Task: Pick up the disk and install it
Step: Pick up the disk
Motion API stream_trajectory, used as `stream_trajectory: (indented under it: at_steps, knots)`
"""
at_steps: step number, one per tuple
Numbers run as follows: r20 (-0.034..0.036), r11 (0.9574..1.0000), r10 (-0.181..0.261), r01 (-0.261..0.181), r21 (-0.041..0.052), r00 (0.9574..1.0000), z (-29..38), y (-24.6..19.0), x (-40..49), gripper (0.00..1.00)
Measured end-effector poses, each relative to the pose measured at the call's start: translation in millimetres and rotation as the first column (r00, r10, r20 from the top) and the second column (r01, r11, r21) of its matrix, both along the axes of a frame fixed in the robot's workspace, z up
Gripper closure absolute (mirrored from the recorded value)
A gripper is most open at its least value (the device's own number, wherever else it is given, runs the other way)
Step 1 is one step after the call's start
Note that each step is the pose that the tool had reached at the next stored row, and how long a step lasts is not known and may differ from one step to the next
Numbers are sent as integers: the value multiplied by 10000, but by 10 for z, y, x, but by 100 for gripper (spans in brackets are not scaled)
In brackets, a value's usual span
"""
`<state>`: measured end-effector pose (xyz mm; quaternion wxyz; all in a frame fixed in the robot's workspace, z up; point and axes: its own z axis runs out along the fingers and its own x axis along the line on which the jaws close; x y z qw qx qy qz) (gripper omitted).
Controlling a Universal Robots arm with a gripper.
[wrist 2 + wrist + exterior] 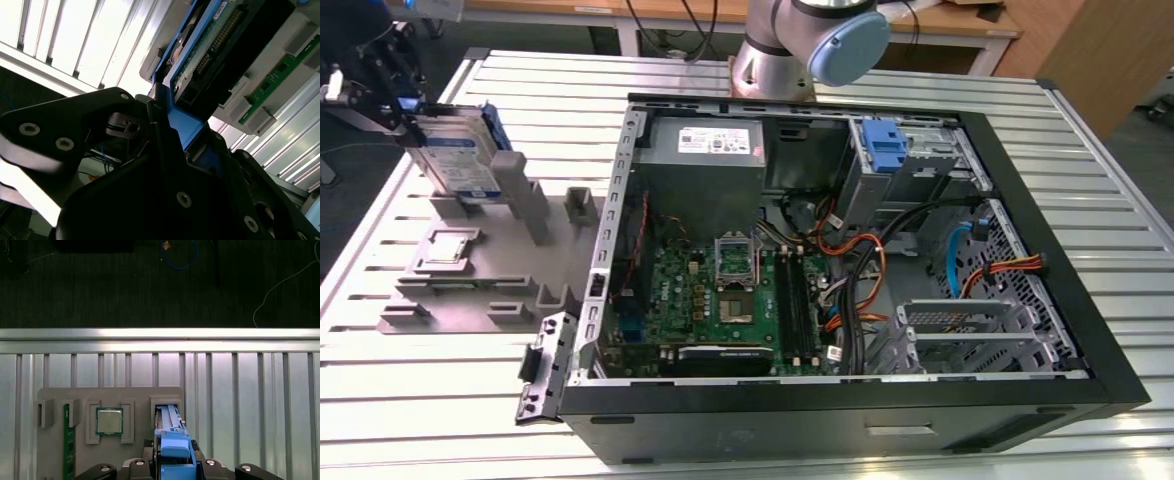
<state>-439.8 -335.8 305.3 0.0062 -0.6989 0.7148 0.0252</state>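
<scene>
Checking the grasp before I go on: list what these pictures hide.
- Exterior view: the grey fixture hides the lower edge of the disk, so seated or lifted is unclear.
- Exterior view: the picture's edge cuts off part of the gripper.
- First wrist view: the disk is edge-on, its faces hidden.

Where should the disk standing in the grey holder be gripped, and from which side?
Grip the disk across its thin top edge, coming from above: it stands on edge in the grey holder, whose posts flank its lower part, leaving the top free.
</scene>
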Motion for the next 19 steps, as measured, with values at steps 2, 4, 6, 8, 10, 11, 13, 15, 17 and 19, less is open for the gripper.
stream_trajectory:
  at_steps: [2,4,6,8,10,11,13,15,17,19]
  knots:
    - [1,10000,0,0,0,10000,14,0,0,63]
    - [0,10000,0,0,0,10000,31,0,0,63]
    - [1,10000,0,0,0,10000,49,0,0,63]
    - [1,10000,0,0,0,10000,65,0,0,63]
    - [0,10000,0,0,0,10000,80,0,0,63]
    - [1,10000,0,0,0,10000,87,0,0,63]
    - [1,10000,0,0,0,10000,103,0,0,63]
    - [0,10000,0,0,0,10000,119,0,0,63]
    - [1,10000,0,0,0,10000,133,0,0,63]
    - [0,10000,1,-1,0,10000,149,0,0,63]
